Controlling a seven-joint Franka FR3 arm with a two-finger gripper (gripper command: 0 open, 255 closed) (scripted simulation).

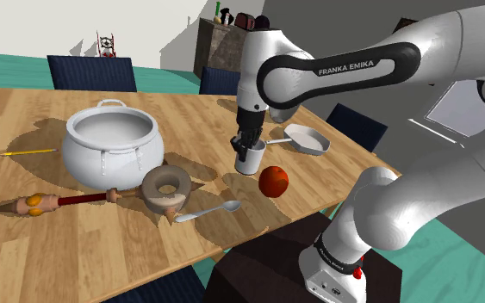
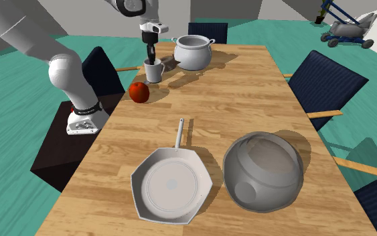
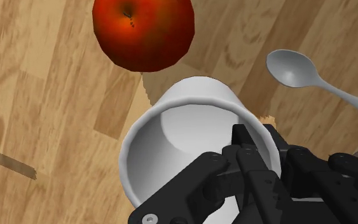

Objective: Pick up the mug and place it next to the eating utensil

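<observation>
Wooden dining table (image 1: 102,245): white mug (image 3: 184,137), rigid, light, smooth, likely breakable; gripper (image 3: 260,145) pinches rim wall, one finger inside; spoon (image 3: 292,69) near.

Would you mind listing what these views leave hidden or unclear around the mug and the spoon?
1. Mug: in the wrist view, its near rim and wall lie behind the gripper.
2. Spoon: in the wrist view, its handle runs off the picture's edge.
3. Mug's underside: in the shoulder view, too small to tell whether it touches the table.
4. Items on the far cabinet: in the shoulder view, too small to name.
</observation>
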